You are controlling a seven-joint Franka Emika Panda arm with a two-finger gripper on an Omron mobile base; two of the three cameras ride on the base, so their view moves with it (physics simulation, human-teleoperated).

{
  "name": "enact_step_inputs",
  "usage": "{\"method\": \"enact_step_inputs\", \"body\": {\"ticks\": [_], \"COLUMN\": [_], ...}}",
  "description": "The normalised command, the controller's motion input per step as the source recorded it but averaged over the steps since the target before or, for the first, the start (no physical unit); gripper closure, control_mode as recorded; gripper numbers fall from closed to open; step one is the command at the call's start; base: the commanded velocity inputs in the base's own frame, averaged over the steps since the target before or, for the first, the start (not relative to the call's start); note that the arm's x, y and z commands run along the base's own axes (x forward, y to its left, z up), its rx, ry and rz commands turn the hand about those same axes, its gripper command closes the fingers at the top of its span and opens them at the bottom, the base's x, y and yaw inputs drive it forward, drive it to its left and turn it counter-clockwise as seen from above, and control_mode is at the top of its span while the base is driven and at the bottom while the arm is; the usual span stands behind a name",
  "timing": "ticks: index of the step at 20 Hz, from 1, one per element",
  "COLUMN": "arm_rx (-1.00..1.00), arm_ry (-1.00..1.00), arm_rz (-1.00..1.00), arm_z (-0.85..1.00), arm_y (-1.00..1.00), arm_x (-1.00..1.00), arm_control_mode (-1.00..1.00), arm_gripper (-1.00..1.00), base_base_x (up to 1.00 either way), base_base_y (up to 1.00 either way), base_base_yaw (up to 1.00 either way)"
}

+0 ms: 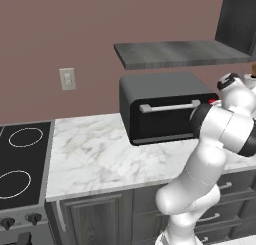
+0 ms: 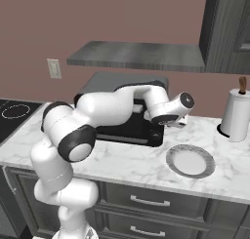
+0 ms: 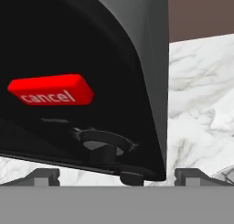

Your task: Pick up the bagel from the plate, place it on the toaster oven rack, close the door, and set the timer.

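The toaster oven [image 1: 160,89] stands on the marble counter with its door [image 1: 165,120] shut and the silver handle [image 1: 170,107] across the top. The rack and the bagel are hidden. The plate [image 2: 190,161] lies bare on the counter to the oven's right. My gripper [image 2: 177,122] is at the oven's right front corner, level with the control strip. In the hand view the gripper [image 3: 119,177] is open, its fingertips [image 3: 43,176] wide apart just in front of a dark knob [image 3: 105,145], with a red cancel button [image 3: 50,90] above it.
A white paper towel roll [image 2: 236,115] stands at the back right. A grey shelf [image 1: 180,53] hangs above the oven. A black cooktop [image 1: 20,159] lies to the left, a wall outlet [image 1: 67,79] behind it. Drawers [image 2: 146,201] run below the counter.
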Motion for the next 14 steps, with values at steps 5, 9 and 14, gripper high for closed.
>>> {"method": "enact_step_inputs", "body": {"ticks": [5,9,14], "arm_rx": [0.04,0.05,0.05], "arm_ry": [0.00,0.00,0.00], "arm_rz": [0.00,0.00,0.00], "arm_z": [-0.05,-0.04,-0.09], "arm_y": [-0.05,-0.15,-0.22], "arm_x": [0.31,0.38,0.27], "arm_control_mode": [-1.00,-1.00,-1.00], "arm_gripper": [-1.00,-1.00,-1.00], "base_base_x": [0.00,0.00,0.00], "base_base_y": [0.00,0.00,0.00], "base_base_yaw": [0.00,0.00,0.00]}}
